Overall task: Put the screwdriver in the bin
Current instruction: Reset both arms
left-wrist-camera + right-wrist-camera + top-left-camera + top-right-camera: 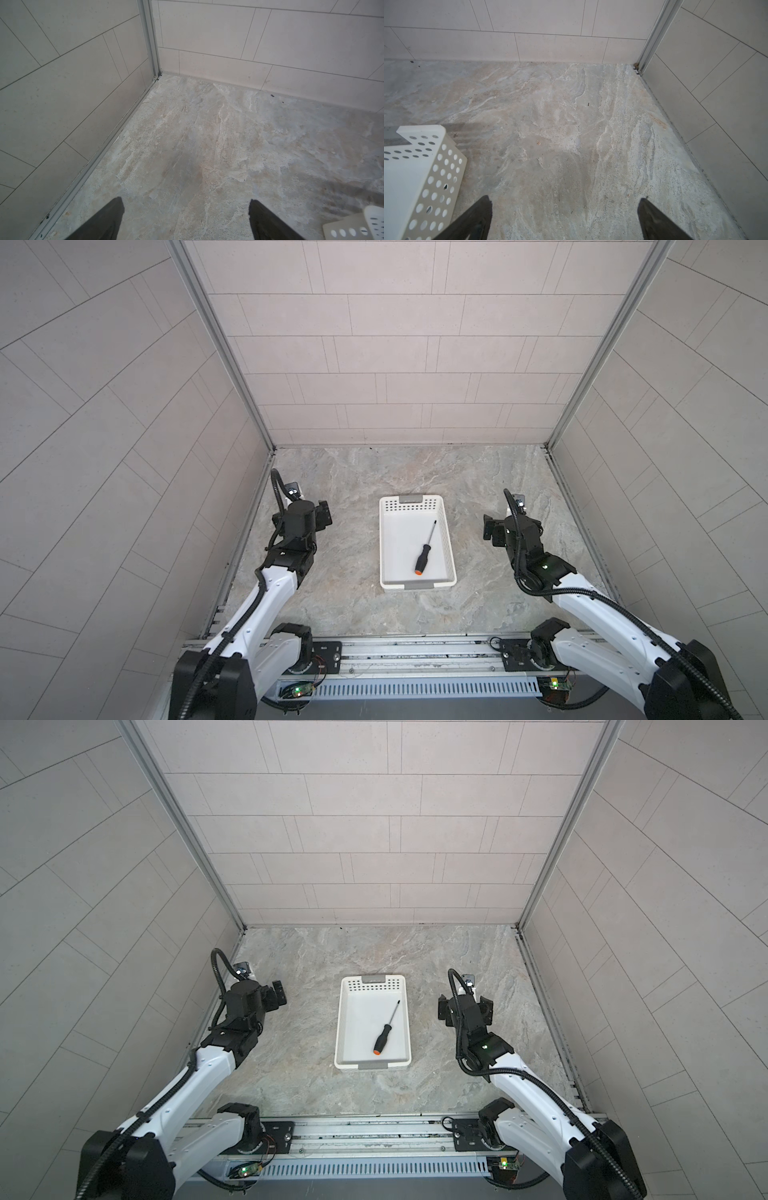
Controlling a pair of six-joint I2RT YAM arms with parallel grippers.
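Observation:
The screwdriver (423, 558) (382, 1038), with a black handle and orange butt cap, lies diagonally on the floor of the white bin (399, 545) (358, 1023), which sits mid-table. Its shaft points to the far right corner of the bin. My left gripper (321, 515) (185, 202) hovers well left of the bin, open, with only bare tabletop between its fingers. My right gripper (464, 1004) (564, 199) stands open and empty on the bin's right side. A perforated corner of the bin (353, 226) (421, 166) shows in each wrist view. Neither wrist view shows the screwdriver plainly.
Grey tiled walls (124, 448) close in the marbled tabletop (340, 605) on the left, right and far sides. A metal rail (415, 651) carrying both arm bases runs along the near edge.

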